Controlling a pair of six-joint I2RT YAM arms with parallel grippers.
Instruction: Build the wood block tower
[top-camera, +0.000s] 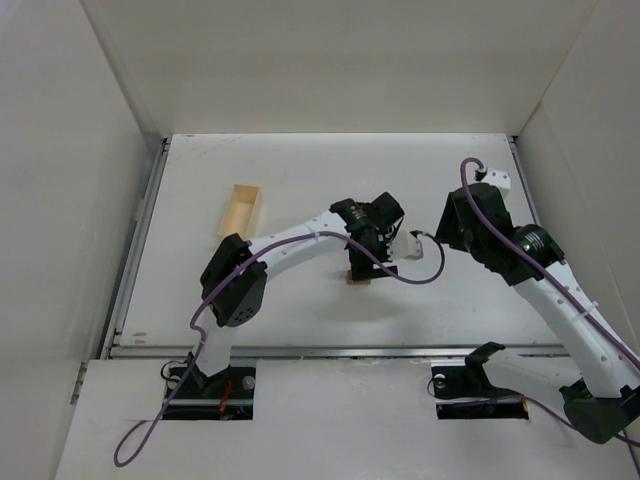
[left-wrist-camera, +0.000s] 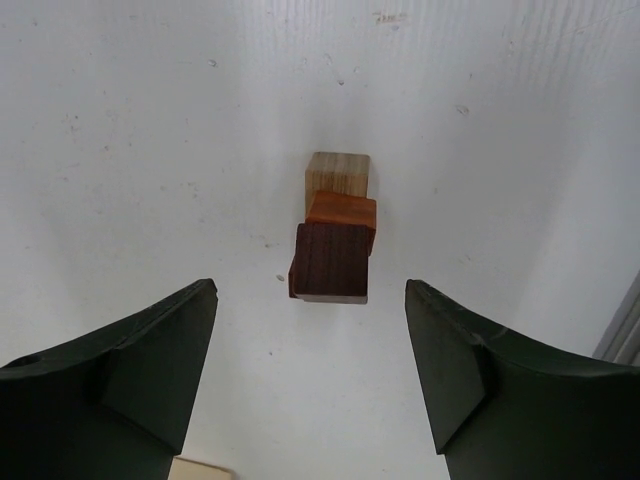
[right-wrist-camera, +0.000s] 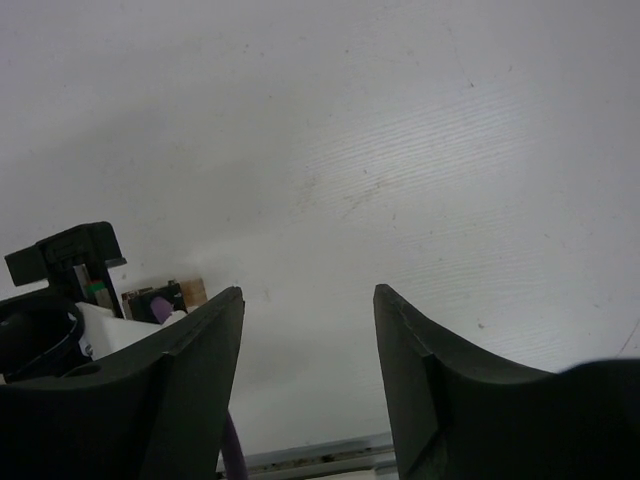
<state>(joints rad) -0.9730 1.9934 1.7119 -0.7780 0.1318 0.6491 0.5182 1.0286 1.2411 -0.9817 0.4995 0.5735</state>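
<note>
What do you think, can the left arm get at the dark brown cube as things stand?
Probably yes: the left gripper is open, the dark brown cube sits centred just ahead of it, and nothing shows in between.

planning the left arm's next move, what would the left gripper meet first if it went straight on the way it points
Probably the dark brown block, centred ahead of the open left gripper; the reddish-orange block and tan block lie beyond it. Depth is unclear from this view.

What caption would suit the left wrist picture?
Open left hand above three touching wood blocks on the white table.
</note>
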